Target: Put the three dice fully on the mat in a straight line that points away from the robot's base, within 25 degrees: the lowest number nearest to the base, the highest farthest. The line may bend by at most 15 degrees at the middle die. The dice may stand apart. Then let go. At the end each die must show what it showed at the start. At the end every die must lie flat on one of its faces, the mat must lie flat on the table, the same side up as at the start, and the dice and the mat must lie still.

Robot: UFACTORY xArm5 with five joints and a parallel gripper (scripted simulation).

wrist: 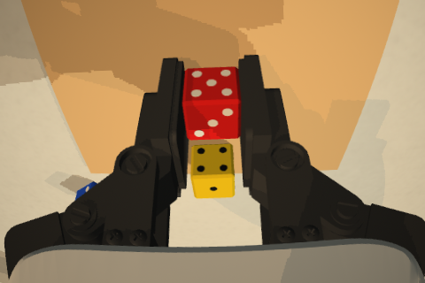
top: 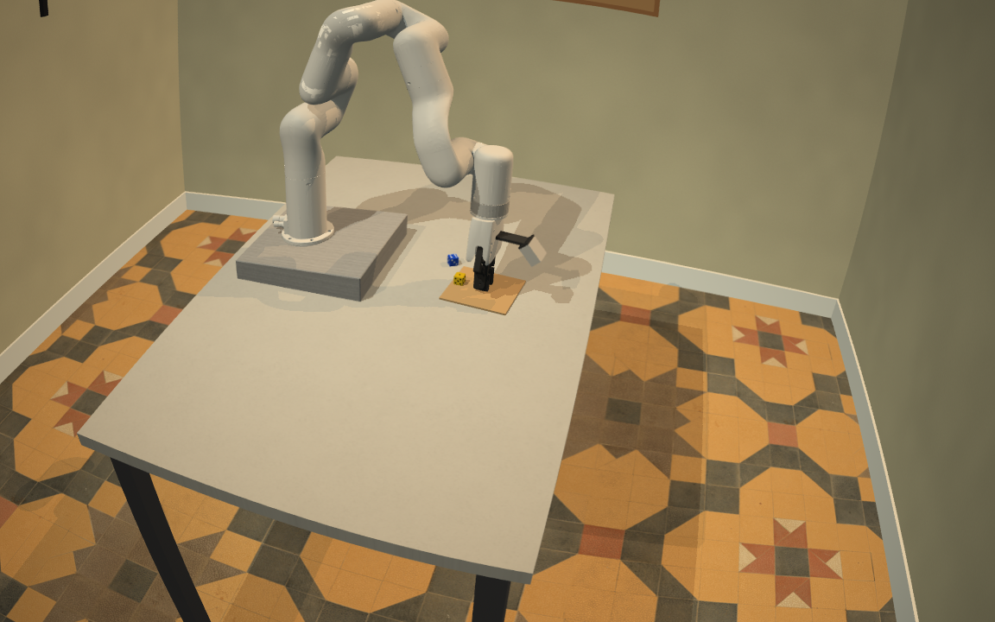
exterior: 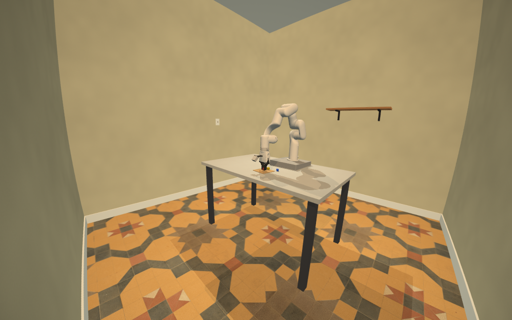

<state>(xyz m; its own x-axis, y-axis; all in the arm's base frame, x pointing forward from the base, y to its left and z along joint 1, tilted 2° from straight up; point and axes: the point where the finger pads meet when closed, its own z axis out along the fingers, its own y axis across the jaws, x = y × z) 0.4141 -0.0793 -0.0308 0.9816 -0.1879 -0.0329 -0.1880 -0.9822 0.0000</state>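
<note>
My gripper (top: 483,287) (exterior: 263,169) (wrist: 212,85) is shut on the red die (wrist: 212,119), low over the mat (top: 478,301) (wrist: 319,53). Whether the die touches the mat cannot be told. Its upper face shows three; the face turned away from the base shows five. The yellow die (top: 459,278) (exterior: 268,168) (wrist: 212,159) stands at the mat's base-side edge, between the red die and the base, with one pip on its upper face. The blue die (top: 453,259) (exterior: 277,170) (wrist: 85,190) lies on the table off the mat; a finger hides most of it in the wrist view.
The grey pedestal (top: 300,272) with the arm's base stands on the table (top: 331,386) on the dice's base side. The blue die is a short way to one side of the yellow die. The table's far edge lies beyond the mat.
</note>
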